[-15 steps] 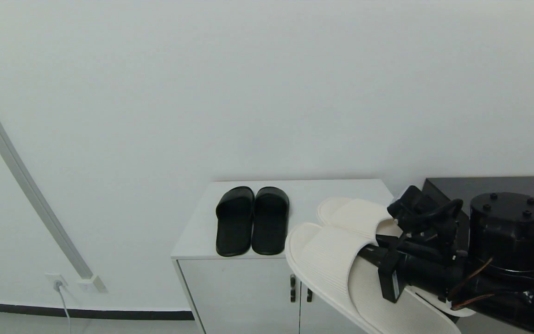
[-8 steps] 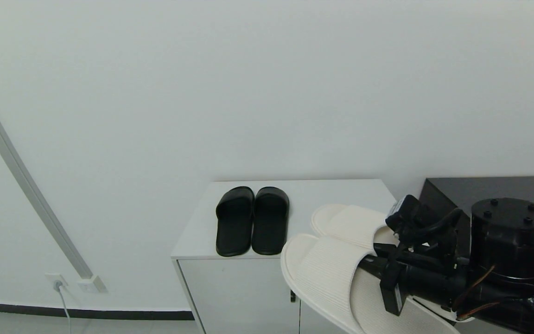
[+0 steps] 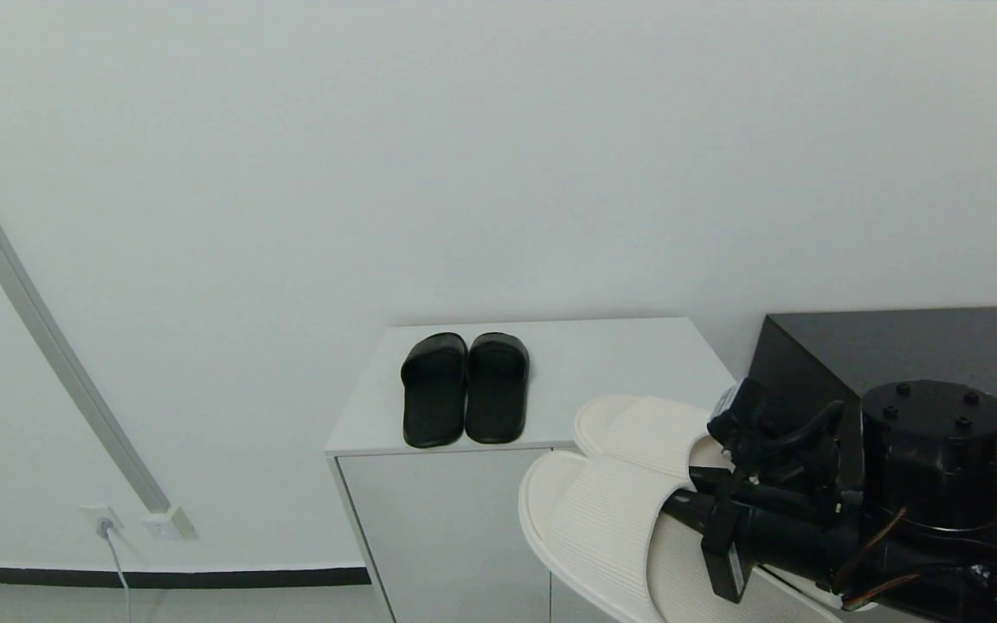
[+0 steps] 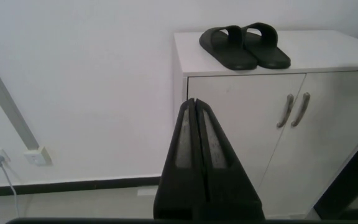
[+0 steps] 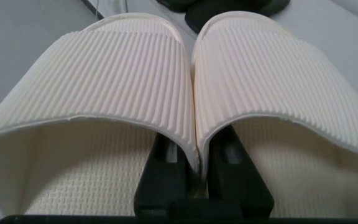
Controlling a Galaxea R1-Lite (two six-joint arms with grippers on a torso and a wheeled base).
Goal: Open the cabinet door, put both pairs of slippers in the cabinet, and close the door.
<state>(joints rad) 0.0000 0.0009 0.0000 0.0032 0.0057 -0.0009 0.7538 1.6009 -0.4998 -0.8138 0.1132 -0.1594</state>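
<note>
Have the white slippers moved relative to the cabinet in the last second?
Yes. Against the front edge of the cabinet, the white slippers have dropped and drawn back toward the robot; the camera has shifted too.

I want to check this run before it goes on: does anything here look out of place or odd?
Nothing is damaged or spilled. One oddity: the right gripper holds the white slippers pinched together in the air before the cabinet, yet both its doors are shut. The black slippers sit neatly paired on its top.

Plain indoor room, white wall [image 3: 498, 173], cabinet [image 3: 447, 519]
</note>
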